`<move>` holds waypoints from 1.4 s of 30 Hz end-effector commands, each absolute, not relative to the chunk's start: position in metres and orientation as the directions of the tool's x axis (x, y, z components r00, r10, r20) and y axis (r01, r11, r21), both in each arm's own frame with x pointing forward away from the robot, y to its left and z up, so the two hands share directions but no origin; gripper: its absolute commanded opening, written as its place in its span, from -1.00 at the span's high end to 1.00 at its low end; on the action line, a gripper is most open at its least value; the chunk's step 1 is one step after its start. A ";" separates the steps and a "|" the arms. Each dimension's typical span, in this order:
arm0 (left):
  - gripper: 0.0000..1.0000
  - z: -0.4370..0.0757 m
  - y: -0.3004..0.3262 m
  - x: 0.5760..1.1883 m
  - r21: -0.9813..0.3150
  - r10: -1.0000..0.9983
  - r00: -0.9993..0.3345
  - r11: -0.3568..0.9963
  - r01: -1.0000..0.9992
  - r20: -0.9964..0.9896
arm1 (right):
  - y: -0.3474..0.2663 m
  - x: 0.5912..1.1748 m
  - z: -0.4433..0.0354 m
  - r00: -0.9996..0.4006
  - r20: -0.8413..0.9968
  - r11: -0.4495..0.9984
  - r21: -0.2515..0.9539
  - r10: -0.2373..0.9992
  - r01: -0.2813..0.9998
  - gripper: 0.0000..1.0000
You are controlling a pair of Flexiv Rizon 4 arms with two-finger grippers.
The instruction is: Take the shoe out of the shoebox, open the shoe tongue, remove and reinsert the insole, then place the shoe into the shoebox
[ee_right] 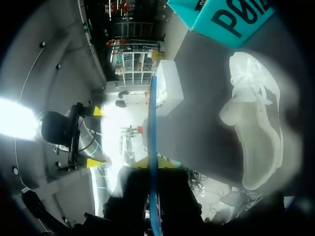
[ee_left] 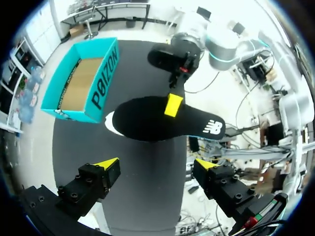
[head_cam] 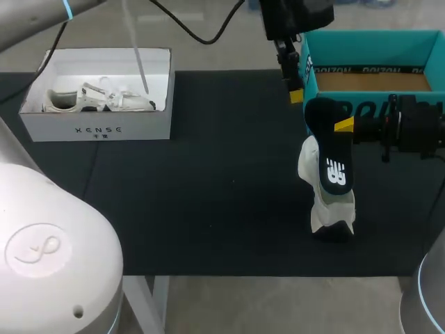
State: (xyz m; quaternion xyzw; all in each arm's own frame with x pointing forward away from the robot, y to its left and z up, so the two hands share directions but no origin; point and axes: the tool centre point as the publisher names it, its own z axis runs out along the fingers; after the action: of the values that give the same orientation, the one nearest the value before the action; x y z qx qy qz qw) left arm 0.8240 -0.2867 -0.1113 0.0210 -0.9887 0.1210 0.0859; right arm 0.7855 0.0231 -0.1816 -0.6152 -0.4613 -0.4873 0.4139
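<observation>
Left hand point(ee_left: 156, 164) spread, right hand point(ee_left: 173, 105) pinching insole point(ee_left: 147, 125), shoe point(ee_right: 256, 123) whole from right wrist

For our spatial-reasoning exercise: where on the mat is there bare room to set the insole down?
Bare: the mat between white shoebox and shoe. Crowded: beside the teal shoebox, with left gripper, right gripper and insole.

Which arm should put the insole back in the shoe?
Right. The right gripper pinches the insole well clear of the shoe. The left gripper hangs open and empty near the blue box.
</observation>
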 end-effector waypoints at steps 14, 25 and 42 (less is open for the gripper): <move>-1.00 -0.106 -0.262 0.827 -0.207 0.736 -0.667 0.639 0.741 -0.114 | 0.024 0.785 -0.182 0.100 0.981 -0.236 -0.059 0.165 0.970 1.00; -1.00 -0.108 -0.284 0.815 -0.191 0.506 -0.850 0.828 0.527 -0.148 | 0.024 0.785 -0.182 0.100 0.981 -0.236 -0.059 0.165 0.970 1.00; -1.00 -0.105 -0.247 0.799 -0.203 0.315 -0.939 0.919 0.339 -0.140 | 0.024 0.785 -0.182 0.100 0.981 -0.236 -0.059 0.165 0.970 1.00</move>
State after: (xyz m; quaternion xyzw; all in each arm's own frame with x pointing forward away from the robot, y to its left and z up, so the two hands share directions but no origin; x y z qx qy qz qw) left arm 0.8018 -0.2505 -0.1050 -0.1668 -0.9787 0.1103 -0.0453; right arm 0.7855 0.0231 -0.1816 -0.6152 -0.4613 -0.4873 0.4139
